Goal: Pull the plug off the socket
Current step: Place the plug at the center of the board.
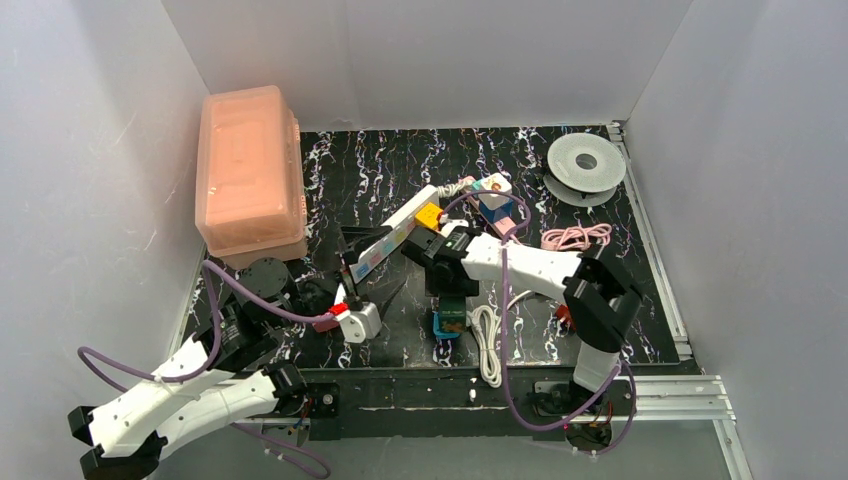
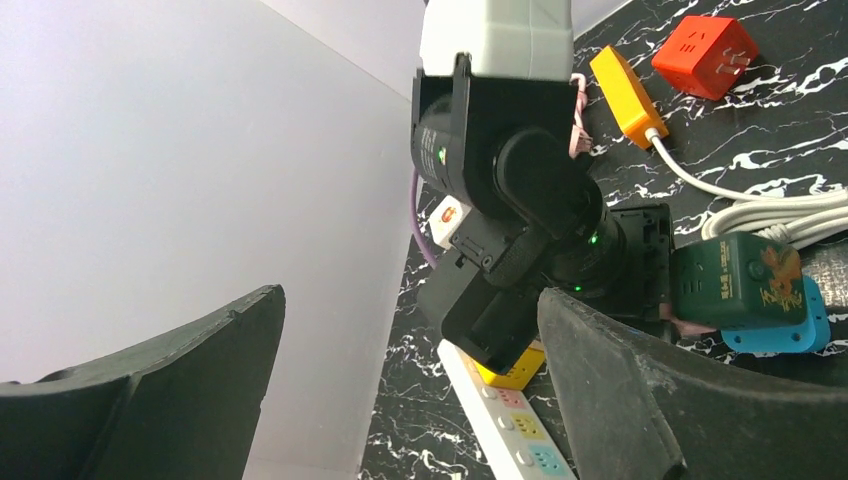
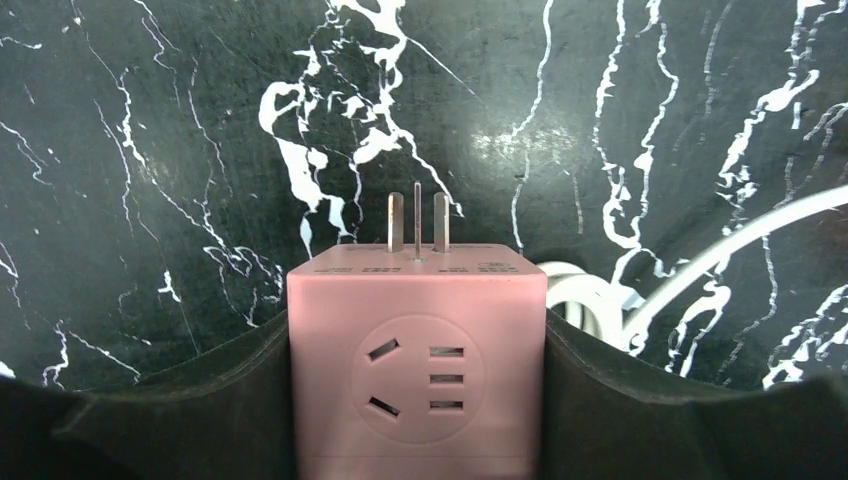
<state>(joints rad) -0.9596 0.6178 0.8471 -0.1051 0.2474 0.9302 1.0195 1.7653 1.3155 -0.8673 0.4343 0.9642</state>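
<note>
The plug (image 3: pixel 415 380) is a pink cube with an outlet face toward the camera. My right gripper (image 3: pixel 417 325) is shut on its two sides. Its metal prongs (image 3: pixel 417 220) stick out bare above the black marble table, in no outlet. The socket (image 1: pixel 395 235) is a long white strip with pastel outlet faces, lying diagonally at mid-table with a yellow cube (image 1: pixel 428 214) plugged in. My left gripper (image 2: pixel 408 295) stands wide open at the strip's near end; the socket (image 2: pixel 505 425) runs close by its right finger. The right arm's black wrist hangs over the yellow cube (image 2: pixel 515 370).
A peach lidded box (image 1: pixel 250 175) fills the back left, and a grey spool (image 1: pixel 586 162) lies back right. A pink coiled cable (image 1: pixel 575 237) and a white coiled cord (image 1: pixel 487 345) lie nearby. An orange block (image 2: pixel 625 95) and a red cube (image 2: pixel 705 55) sit beyond.
</note>
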